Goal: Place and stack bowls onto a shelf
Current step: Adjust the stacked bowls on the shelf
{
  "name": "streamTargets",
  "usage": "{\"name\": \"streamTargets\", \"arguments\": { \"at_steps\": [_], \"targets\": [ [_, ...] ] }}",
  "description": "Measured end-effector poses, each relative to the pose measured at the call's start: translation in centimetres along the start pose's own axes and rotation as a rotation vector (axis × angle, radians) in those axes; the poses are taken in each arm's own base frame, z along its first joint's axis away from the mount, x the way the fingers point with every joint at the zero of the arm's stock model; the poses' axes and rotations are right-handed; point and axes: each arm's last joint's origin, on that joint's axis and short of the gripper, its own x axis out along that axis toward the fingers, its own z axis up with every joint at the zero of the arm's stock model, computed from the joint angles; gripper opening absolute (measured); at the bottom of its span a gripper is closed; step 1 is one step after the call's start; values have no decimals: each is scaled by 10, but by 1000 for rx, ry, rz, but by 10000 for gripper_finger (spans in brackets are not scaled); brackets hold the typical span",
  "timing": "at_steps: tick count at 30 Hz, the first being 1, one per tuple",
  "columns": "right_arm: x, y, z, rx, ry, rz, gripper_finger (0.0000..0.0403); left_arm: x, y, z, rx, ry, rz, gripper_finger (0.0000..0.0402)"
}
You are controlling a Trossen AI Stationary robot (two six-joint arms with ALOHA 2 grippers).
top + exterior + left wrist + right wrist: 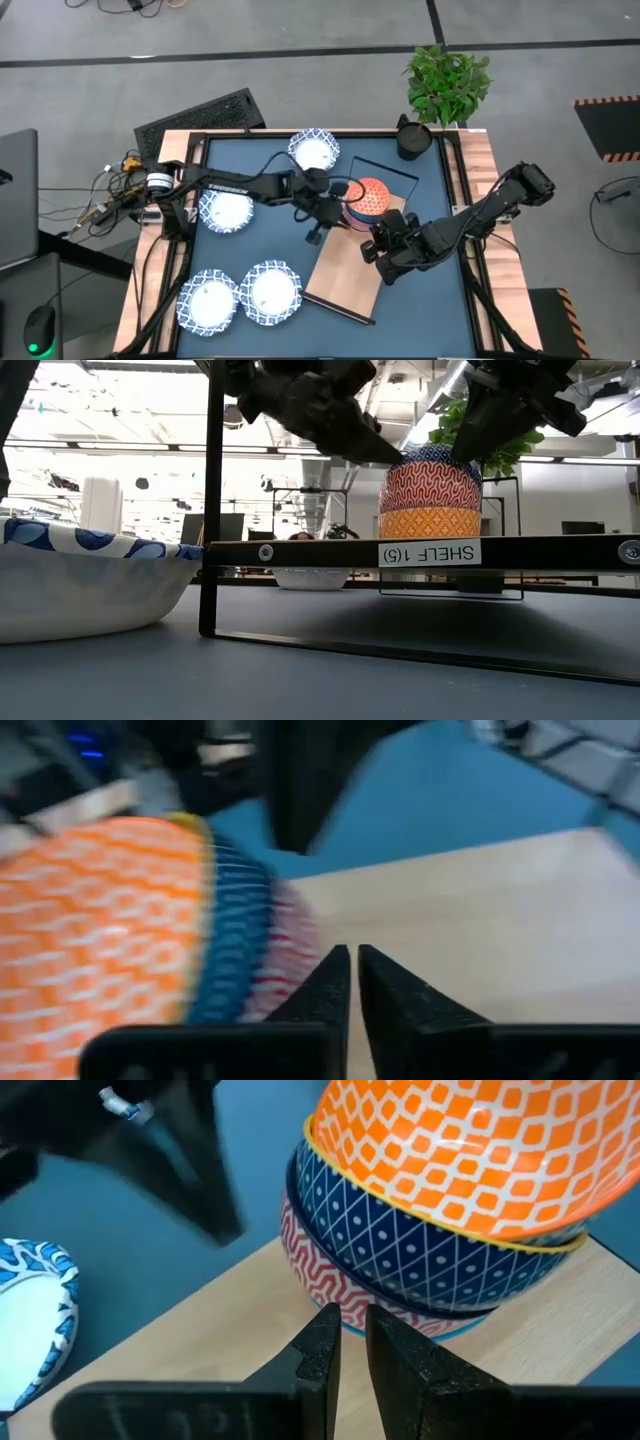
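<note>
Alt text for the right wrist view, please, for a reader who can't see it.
A stack of small bowls, orange over blue over red, stands on the shelf just ahead of the right gripper, whose jaws are almost together and empty. A white bowl sits on the table beyond.

On the front rail of the shelf [420, 552], a white label [429, 553] hangs upside down and reads "SHELF 1(5)". White lettering runs along the left arm [228, 182], too small to make out.

The stacked bowls [440, 1210] look glossy and smooth, like glazed ceramic (patterned all over). Beneath them, just beyond the fingers [318, 1350], the shelf [250, 1330] board is matt pale wood.
</note>
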Motion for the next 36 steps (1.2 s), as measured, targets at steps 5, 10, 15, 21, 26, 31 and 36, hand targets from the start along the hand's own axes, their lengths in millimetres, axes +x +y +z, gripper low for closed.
{"name": "streamTargets", "arguments": {
  "at_steps": [5, 10, 15, 21, 26, 31, 36],
  "targets": [
    [-1, 0, -1, -3, 1, 4, 79, 2, 1, 7, 55, -13, 136, 2],
    [-1, 0, -1, -4, 1, 3, 79, 7, -11, 3, 104, 6, 161, 0],
    [-1, 0, -1, -3, 0, 4, 79, 12, -25, -16, 126, 31, 228, 0],
    [-9, 7, 4, -12, -5, 40, 79, 12, -31, -31, 99, -6, 280, 0],
    [-26, 19, 16, -70, -71, 97, 79, 11, -30, -35, 82, -30, 299, 0],
    [-28, 23, 20, -91, -116, 111, 79, 11, -30, -34, 70, -37, 302, 0],
    [-27, 23, 21, -107, -125, 107, 79, 11, -31, -36, 58, -22, 291, 0]
  ]
}}
